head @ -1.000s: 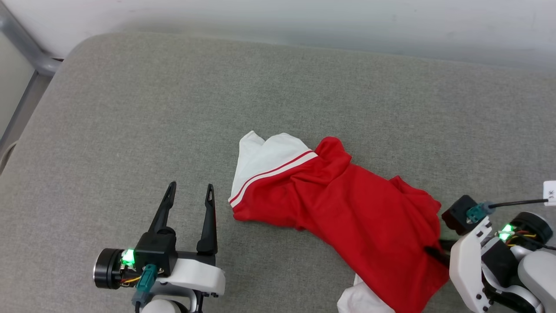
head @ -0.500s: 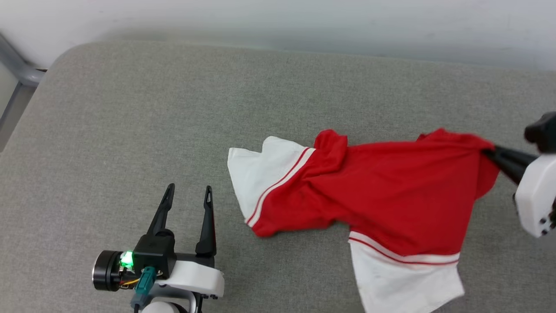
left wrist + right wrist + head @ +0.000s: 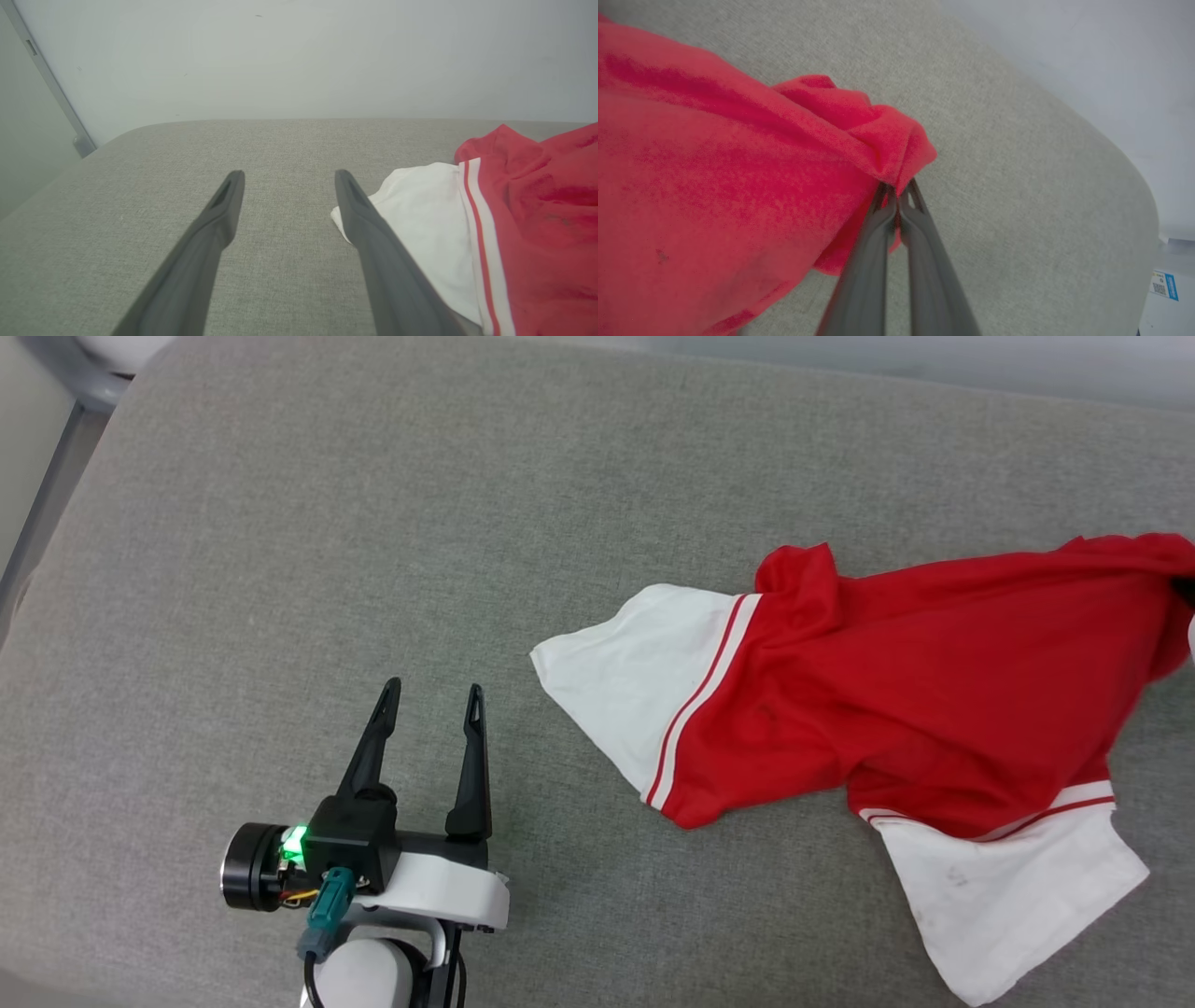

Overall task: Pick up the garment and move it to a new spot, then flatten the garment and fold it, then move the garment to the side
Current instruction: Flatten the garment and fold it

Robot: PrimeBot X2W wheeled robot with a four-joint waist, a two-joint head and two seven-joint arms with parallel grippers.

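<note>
Red garment (image 3: pixel 934 700), bunched edge in right pincer (image 3: pixel 898 191)

The left gripper (image 3: pixel 288 175) hangs with its fingers spread wide over the grey cushion (image 3: pixel 140 196), one finger just beside the white sleeve (image 3: pixel 430 219) of the crumpled red jersey (image 3: pixel 537 210), a pale wall (image 3: pixel 299 56) behind.

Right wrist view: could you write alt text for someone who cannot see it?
The right gripper, its two dark fingers shut, pinches a bunched edge of the red garment, which spreads left over a grey fabric surface. A pale wall lies beyond the surface's rounded edge.
</note>
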